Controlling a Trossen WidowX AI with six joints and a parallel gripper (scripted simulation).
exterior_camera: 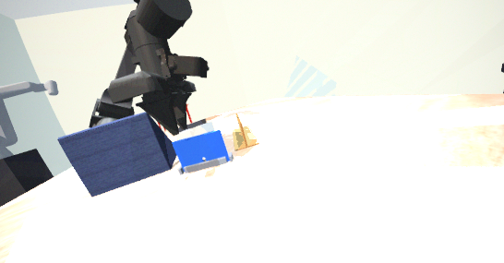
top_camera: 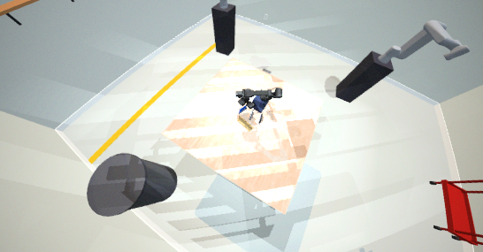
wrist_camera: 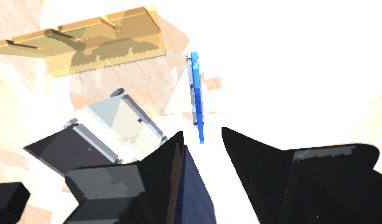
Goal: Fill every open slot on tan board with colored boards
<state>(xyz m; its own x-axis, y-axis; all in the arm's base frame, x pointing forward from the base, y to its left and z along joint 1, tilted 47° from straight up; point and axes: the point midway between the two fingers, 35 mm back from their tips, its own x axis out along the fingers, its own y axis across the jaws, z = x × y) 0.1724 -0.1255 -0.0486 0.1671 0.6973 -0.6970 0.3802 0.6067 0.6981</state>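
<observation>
The gripper (top_camera: 246, 104) (exterior_camera: 179, 132) (wrist_camera: 202, 131) was partly open, about half, and it did not grasp anything. Its two fingertips stood apart, pointing down toward the blue board (top_camera: 242, 110) (exterior_camera: 201, 147) (wrist_camera: 197, 95). In the wrist view, the near end of this board appeared in line with the gap between them; if a fingertip touched it, I could not tell. The blue board stood upright in its grey holder (exterior_camera: 208, 165) (wrist_camera: 190, 82). The pale board (wrist_camera: 124, 122) and the black board (wrist_camera: 67, 150) were beside each other, to one side of the blue one. The tan board (top_camera: 244, 123) (exterior_camera: 241, 131) (wrist_camera: 102, 30) stood near these, with three open slots visible on its upper edge. The dark blue block (top_camera: 261, 103) (exterior_camera: 115, 154) (wrist_camera: 194, 195) was near the gripper.
</observation>
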